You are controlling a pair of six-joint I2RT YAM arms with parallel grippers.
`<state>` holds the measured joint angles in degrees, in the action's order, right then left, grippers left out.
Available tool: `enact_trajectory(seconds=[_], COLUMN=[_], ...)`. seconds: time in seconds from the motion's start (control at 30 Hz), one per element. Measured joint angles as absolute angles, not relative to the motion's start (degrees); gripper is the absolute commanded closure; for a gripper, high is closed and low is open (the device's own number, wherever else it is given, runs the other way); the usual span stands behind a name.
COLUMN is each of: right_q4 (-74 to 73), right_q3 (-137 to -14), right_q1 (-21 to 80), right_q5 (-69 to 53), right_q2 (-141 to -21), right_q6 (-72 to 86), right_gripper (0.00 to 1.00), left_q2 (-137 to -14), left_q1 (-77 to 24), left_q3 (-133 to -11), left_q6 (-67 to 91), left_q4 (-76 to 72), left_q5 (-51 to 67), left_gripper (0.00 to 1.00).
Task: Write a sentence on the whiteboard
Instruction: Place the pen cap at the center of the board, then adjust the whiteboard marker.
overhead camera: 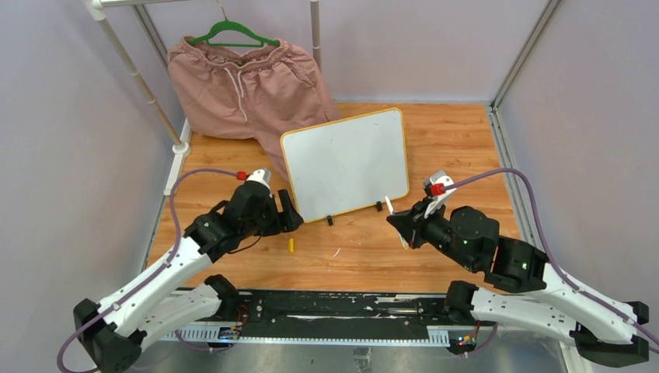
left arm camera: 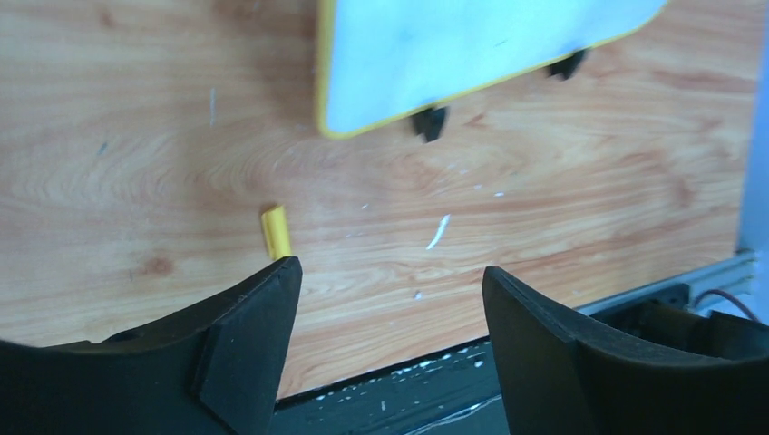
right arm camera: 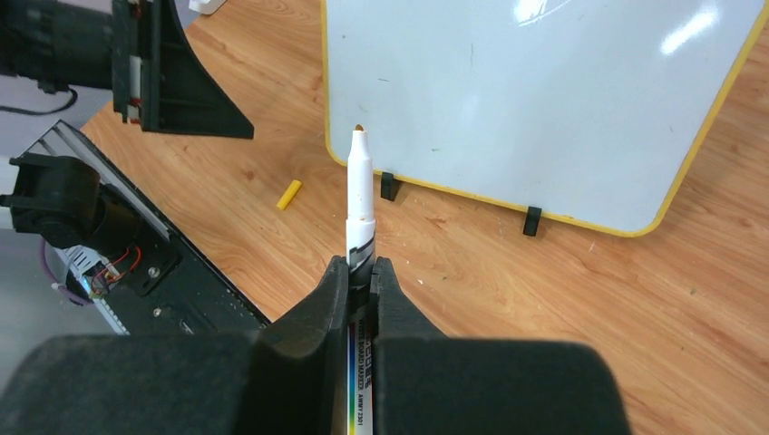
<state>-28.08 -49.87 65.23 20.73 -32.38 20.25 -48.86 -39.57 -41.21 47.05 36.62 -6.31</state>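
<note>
Right wrist view: right gripper (right arm camera: 361, 272) clamps the uncapped marker (right arm camera: 360, 195), blank whiteboard (right arm camera: 544, 100) just ahead of its tip; left gripper (left arm camera: 390, 290) open, empty. Better press lightly, so the whiteboard does not tip.

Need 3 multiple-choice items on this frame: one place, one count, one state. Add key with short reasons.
1. Where is the yellow cap? A) on the table before the whiteboard B) atop the whiteboard C) off the table
2. How many black feet has the whiteboard? A) one B) two C) four
3. The right gripper is: A) open, empty B) shut on the marker C) shut on the cap
Key: A, it lies on bare wood; B, two clips under the lower edge; B, jaws clamp the marker.
</note>
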Motion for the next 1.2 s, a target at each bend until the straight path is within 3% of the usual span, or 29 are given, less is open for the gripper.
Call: enact_trajectory(seconds=[0.27, 0.53, 0.8, 1.2], right_q4=[-27.7, -22.63, -11.0, -1.41], right_q3=[-53.45, -53.84, -53.12, -53.34], right_q1=[65.23, 65.23, 65.23, 65.23], right_q5=[11.99, -1.1, -8.1, -12.49], right_q2=[-35.7, -39.0, -40.34, -49.04], right_q6=[14.96, 12.38, 15.38, 18.96], right_gripper=[1.0, 1.0, 1.0, 1.0], left_q2=[-39.57, -33.01, -35.86, -38.02], left_q1=[-39.55, -39.55, -39.57, -39.57], left_q3=[-45.3, -38.98, -36.86, -40.07], left_q6=[38.87, 35.75, 40.6, 43.51], left_q4=[30.33, 6.39, -12.29, -19.42], left_q5=[-1.61, 13.21, 25.3, 33.78], left_gripper=[0.21, 0.22, 0.24, 0.25])
